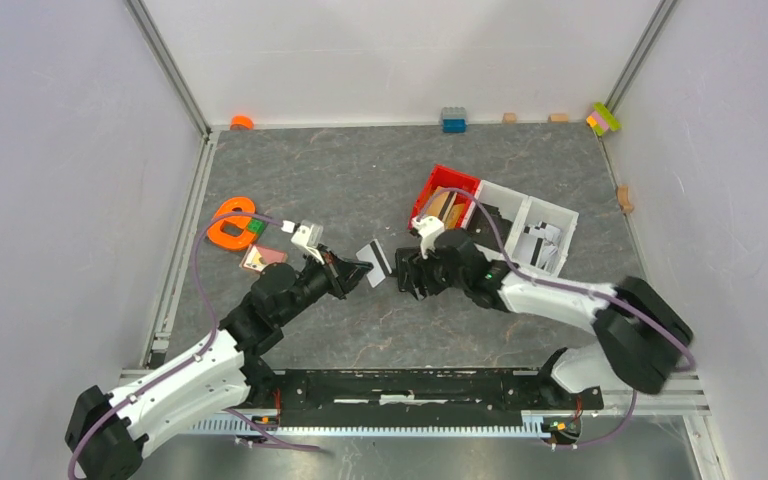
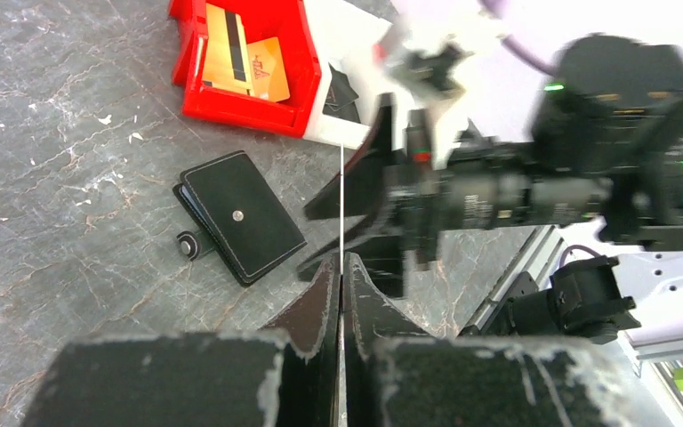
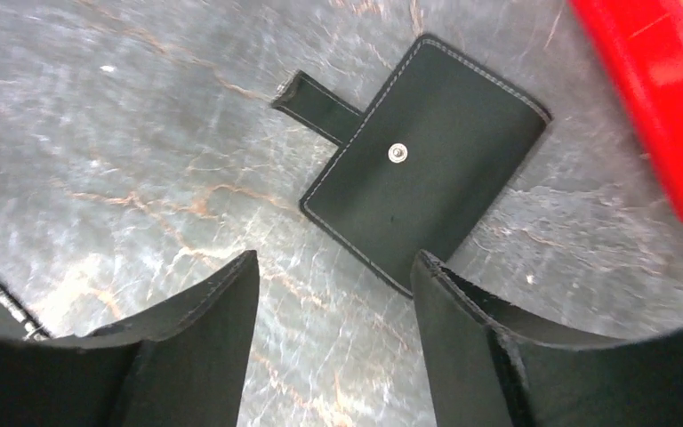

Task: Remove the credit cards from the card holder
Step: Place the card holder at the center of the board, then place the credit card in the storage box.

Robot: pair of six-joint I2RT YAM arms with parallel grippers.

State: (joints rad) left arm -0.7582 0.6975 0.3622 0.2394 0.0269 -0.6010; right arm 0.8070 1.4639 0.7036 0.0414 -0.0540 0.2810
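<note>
card holder (image 3: 436, 178) folded, in wrist views

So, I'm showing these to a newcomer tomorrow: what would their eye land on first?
In the middle, the left gripper pinches a thin card, holding it out toward the open right gripper. Close by lies the black wallet, folded with its strap undone, near the red bin.

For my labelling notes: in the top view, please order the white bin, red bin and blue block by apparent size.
Largest to smallest:
1. white bin
2. red bin
3. blue block, clearly smallest
</note>
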